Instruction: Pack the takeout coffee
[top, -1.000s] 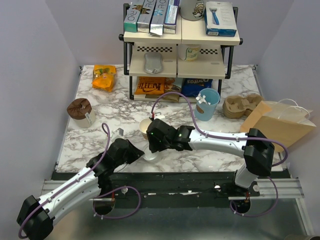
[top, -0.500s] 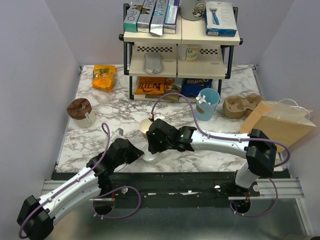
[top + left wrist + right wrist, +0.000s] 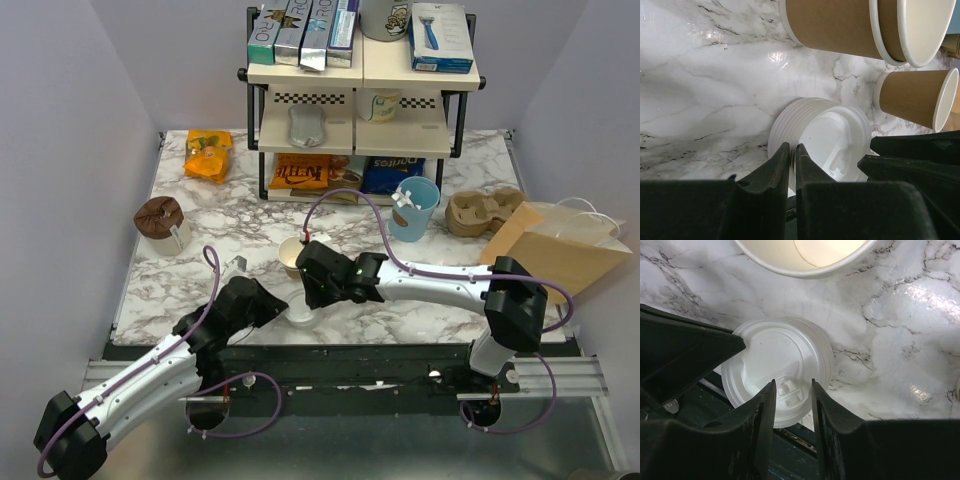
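A stack of white plastic lids (image 3: 300, 318) (image 3: 825, 135) (image 3: 775, 355) lies at the table's front edge. My left gripper (image 3: 792, 147) (image 3: 285, 310) is shut on the stack's rim, with a thin white edge pinched between its jaws. My right gripper (image 3: 792, 384) (image 3: 305, 302) hangs over the top lid, its jaws apart with the raised sip tab between them. Unlidded tan paper cups (image 3: 840, 25) (image 3: 912, 95) stand just behind; one (image 3: 291, 255) (image 3: 805, 255) shows beside the right wrist. The takeout coffee cups are in view.
A light-blue cup (image 3: 413, 207), a cardboard cup carrier (image 3: 485, 212) and a brown paper bag (image 3: 565, 250) sit to the right. A stocked shelf rack (image 3: 360, 100) stands at the back. A brown wrapped item (image 3: 160, 220) and an orange snack bag (image 3: 208, 155) lie at left.
The right gripper's jaws have narrowed over the top lid, and its wrist has shifted slightly. The left gripper has kept its hold on the stack's rim.
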Motion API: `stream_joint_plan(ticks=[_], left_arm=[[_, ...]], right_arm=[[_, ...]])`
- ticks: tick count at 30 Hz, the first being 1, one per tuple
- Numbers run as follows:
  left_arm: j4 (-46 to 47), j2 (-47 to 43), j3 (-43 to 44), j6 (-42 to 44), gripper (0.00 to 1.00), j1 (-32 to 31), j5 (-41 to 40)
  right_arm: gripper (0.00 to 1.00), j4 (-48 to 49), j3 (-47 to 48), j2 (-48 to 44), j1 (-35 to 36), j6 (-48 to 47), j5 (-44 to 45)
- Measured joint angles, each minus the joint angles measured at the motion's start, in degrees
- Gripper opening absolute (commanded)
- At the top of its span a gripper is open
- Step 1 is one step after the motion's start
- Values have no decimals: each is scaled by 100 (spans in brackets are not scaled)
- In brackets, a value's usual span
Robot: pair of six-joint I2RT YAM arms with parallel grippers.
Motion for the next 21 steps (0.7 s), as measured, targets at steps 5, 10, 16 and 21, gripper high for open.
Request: stream_joint_plan(ticks=[5, 10, 16, 21], left_arm=[[0, 0, 0, 7, 15, -2, 0], [4, 0, 0, 7, 14, -2, 2], [2, 0, 0, 7, 13, -2, 0], [0, 0, 0, 11, 15, 0, -4]], right_arm=[[40, -227, 138, 74, 0, 131, 127], [39, -431, 151, 118, 2, 269, 238], [29, -435, 149, 118, 0, 302, 170], [24, -459, 151, 118, -4, 286, 153]])
